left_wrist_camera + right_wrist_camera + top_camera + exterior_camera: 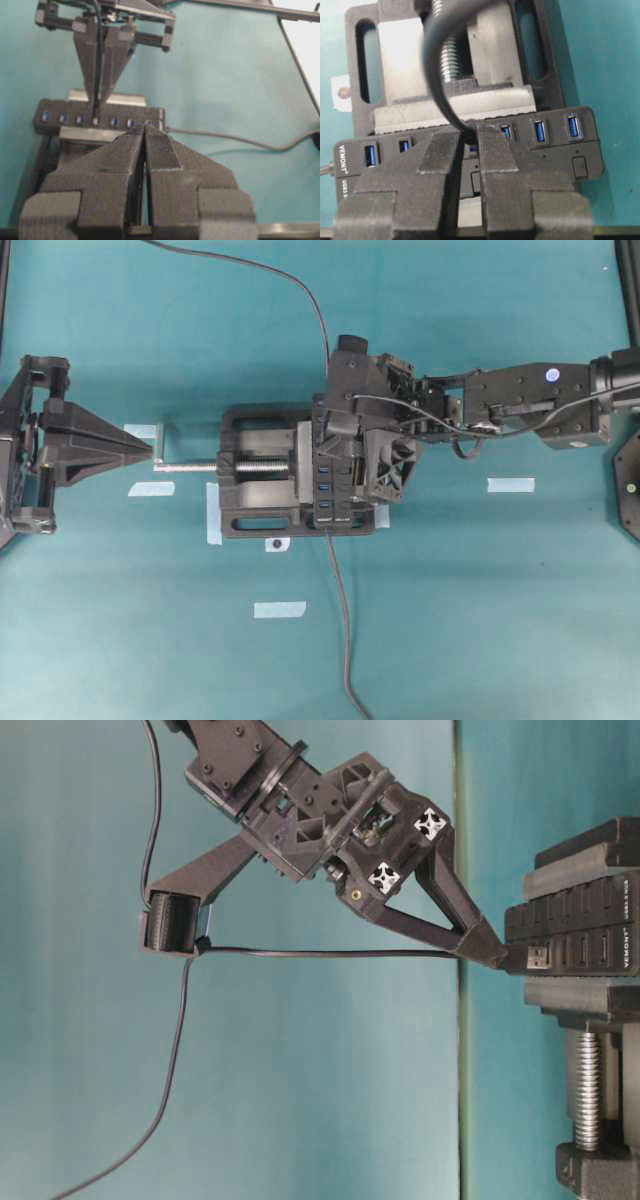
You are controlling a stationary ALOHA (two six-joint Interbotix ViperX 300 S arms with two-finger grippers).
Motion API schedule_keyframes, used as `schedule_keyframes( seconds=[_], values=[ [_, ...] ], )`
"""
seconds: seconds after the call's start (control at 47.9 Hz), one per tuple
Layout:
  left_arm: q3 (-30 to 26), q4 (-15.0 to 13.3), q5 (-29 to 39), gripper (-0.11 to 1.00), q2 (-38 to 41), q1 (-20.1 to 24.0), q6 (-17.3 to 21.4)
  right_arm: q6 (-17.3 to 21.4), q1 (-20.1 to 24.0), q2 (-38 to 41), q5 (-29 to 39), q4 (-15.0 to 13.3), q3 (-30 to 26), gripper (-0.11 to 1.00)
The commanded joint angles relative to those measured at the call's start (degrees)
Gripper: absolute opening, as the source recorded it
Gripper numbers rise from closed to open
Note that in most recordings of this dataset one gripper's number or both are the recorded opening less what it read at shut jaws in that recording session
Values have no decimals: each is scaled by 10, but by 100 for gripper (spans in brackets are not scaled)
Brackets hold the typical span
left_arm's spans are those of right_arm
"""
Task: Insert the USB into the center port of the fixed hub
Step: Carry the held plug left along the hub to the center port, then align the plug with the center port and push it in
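Teal table (520,620) carries the vise (262,486) that clamps the fixed hub (580,145), where my right gripper (469,136), jaws nearly closed on the USB (537,957), holds it square at the center port (96,121), while the left gripper (145,131), far left, is closed on nothing.

1 view looks straight down, 1 sideways low, 2 wrist views close on the fixed hub (580,145).
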Motion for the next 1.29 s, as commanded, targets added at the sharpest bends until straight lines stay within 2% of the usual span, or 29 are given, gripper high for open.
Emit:
schedule_keyframes(
  seconds=[0.0, 1.273],
  values=[
    [-5, 2, -4, 1, 2, 1, -1, 5, 3, -1, -1, 1, -6, 7],
    [-6, 2, -4, 1, -7, 1, -2, -1, 3, -18, 62, 1, -17, 7]
  ],
)
